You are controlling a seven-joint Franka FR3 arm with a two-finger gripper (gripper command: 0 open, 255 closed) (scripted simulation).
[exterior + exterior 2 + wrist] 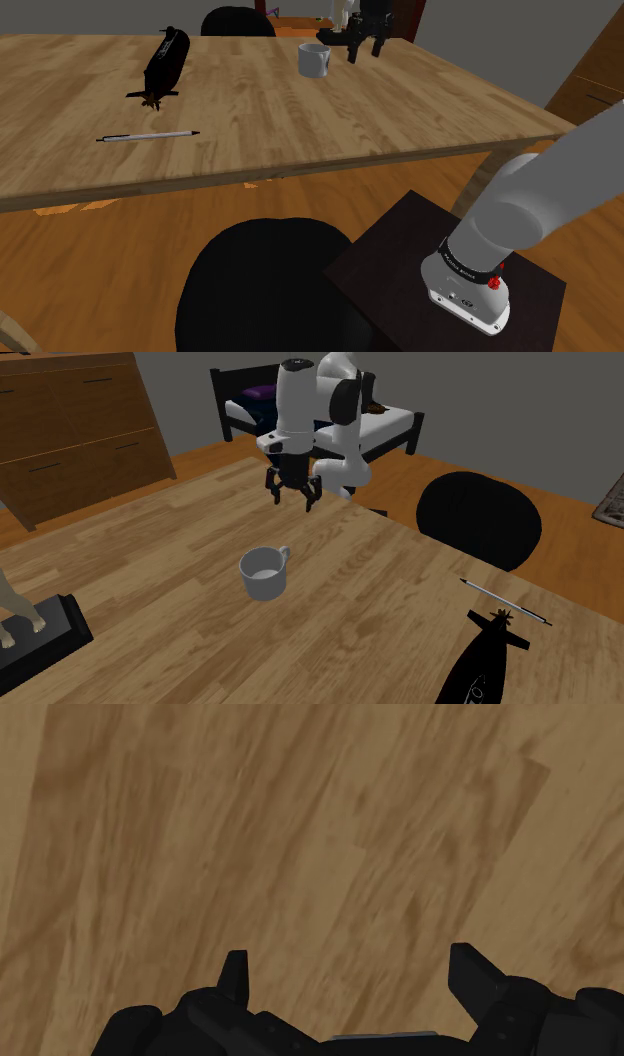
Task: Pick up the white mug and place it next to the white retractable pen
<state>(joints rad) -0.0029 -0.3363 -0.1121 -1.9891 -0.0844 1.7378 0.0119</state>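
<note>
Mug (314, 60): upright, unheld, out in the open middle of the desk (300, 130). Jaws: released, over bare wood beside it, presumably pre-grasp. Pen (148, 136): well apart, destination marker.

A broad desk (300, 120) of brown wooden planks stands on an orange-brown wooden floor (110, 270). In the second exterior view a plain grey wall (500, 392) closes the far side, and a dark-framed bed (395, 424) with a white mattress stands before it. A wooden dresser (70, 427) stands far left. A black rounded chair (480, 517) sits at the desk's right edge, with a rug's corner (612, 502) beyond it.
</note>
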